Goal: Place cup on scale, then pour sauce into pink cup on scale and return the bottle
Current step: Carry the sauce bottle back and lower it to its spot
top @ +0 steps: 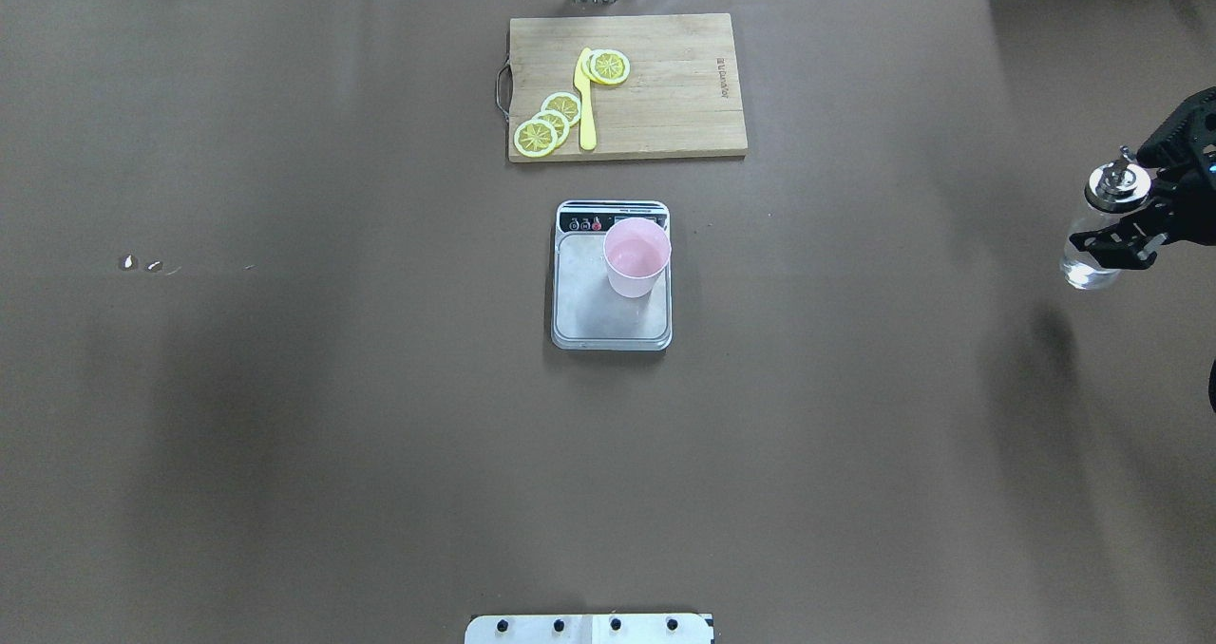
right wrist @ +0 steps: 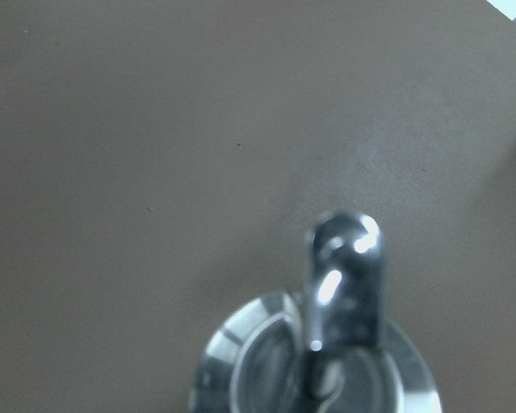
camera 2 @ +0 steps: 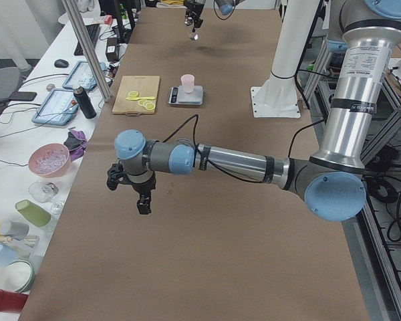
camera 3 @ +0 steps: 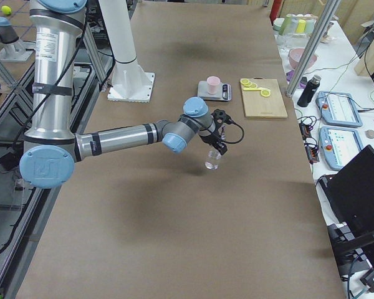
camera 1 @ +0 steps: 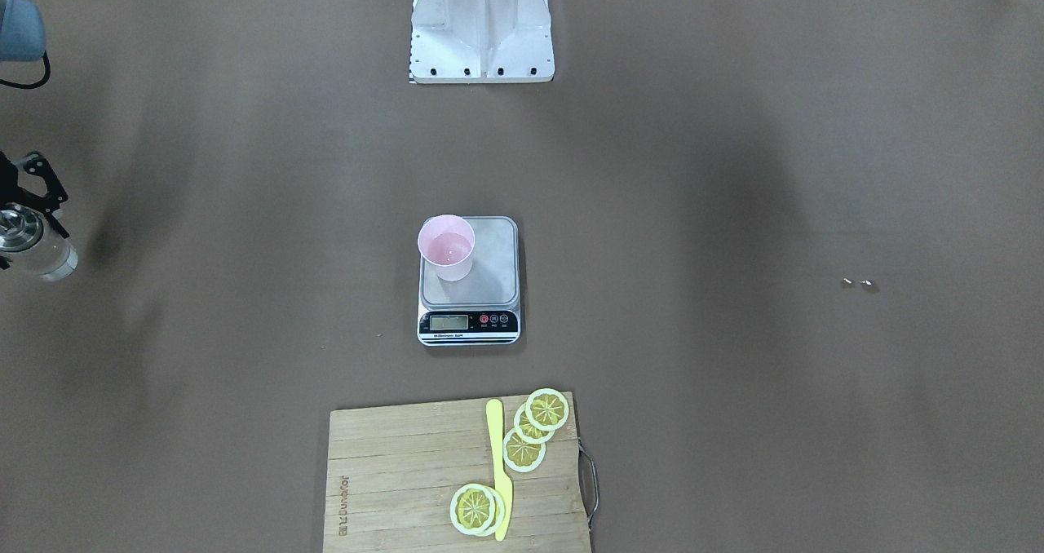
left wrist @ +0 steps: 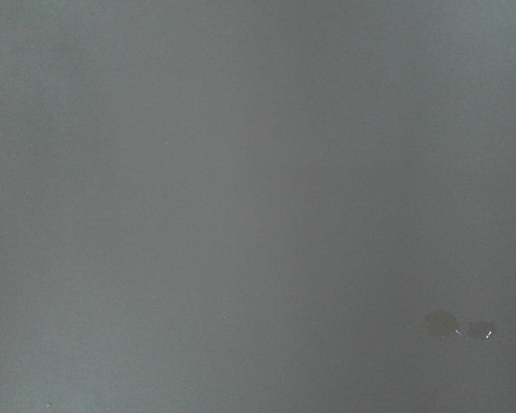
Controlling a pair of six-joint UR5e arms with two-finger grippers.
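We see the right gripper [top: 1129, 218] at the right edge of the surface [top: 285, 435], well apart from the scale [top: 598, 313]. Its black fingers [top: 1117, 243] are pressed onto the bottle [top: 1087, 264], pinching it just under the metal spout. The bottle is roughly upright and raised off the surface, its shadow lying apart from it. We make out a little clear sauce [camera 3: 212, 164] at its bottom. The cup [top: 636, 256] stands upright on the scale's platform, in the corner near the display. The left gripper [camera 2: 142, 199] hangs above the surface far from the scale. We cannot tell how its fingers are set.
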